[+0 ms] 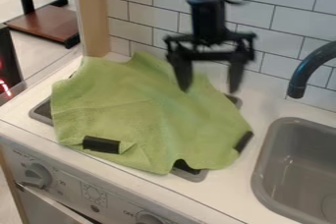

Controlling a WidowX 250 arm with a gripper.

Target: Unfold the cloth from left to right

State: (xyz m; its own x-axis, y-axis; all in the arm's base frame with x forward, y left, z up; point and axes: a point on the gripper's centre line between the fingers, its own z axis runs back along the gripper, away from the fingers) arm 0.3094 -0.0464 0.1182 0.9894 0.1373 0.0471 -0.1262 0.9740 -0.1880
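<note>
One green cloth (144, 115), thin, matte, irregular in outline: laid over a grey-rimmed stove top (41, 113) on a white toy-kitchen counter (230, 193), left of the grey sink basin (262, 169) and its dark curved faucet (312, 68). Condition: broadly spread, with shallow creases; rear edge raised in an uneven peak; near edge wavy, with a small turned-up flap beside a black strip (101, 144) at the near left. A second black strip (243, 141) sits at the right margin. Parts of the stove top show past the left side, the near edge and the rear right. One black two-finger gripper (209, 89), hanging over the rear right part of the cloth, before the white tiled wall (295, 21): fingers spread wide, nothing pinched between them; whether the tips touch the fabric, cannot tell. Step in hand, by judgement: between grasps, the unfolding well along, the remaining work being to ease out the edges and flap. Next move, by judgement: position the gripper over a raised edge or the near-left flap, lower it, close on a single layer, then draw gently rightward and release low. Likely fault: a pinch through two layers, or a pull that drags the whole cloth toward the basin.
</note>
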